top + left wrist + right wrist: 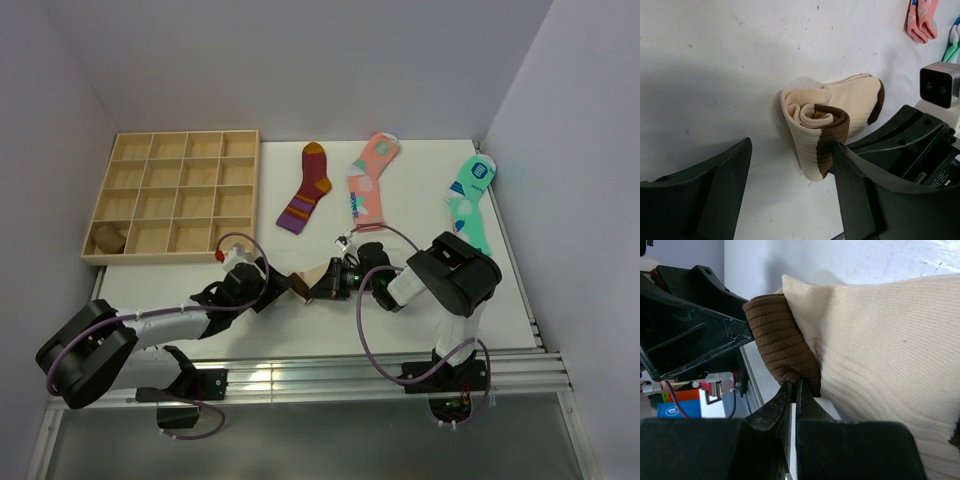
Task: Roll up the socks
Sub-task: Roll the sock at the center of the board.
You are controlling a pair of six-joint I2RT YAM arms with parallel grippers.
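The beige sock (318, 272) with a dark brown band lies partly rolled on the white table between my two grippers. In the left wrist view the roll (815, 127) stands on end with the brown band wrapped on the outside. My left gripper (287, 290) is open; its jaws (790, 150) straddle the roll's near end, and the right finger (860, 185) touches the brown band. My right gripper (335, 281) is shut (794, 386) on the brown band's edge (780, 347). A brown bundle (108, 238), apparently the mid-brown sock, lies in the tray's front-left compartment.
A wooden compartment tray (180, 195) stands at the back left. A maroon striped sock (306, 188), a pink patterned sock (370, 178) and a mint-green sock (471, 200) lie flat across the back. The table's metal rail (320, 375) runs along the near edge.
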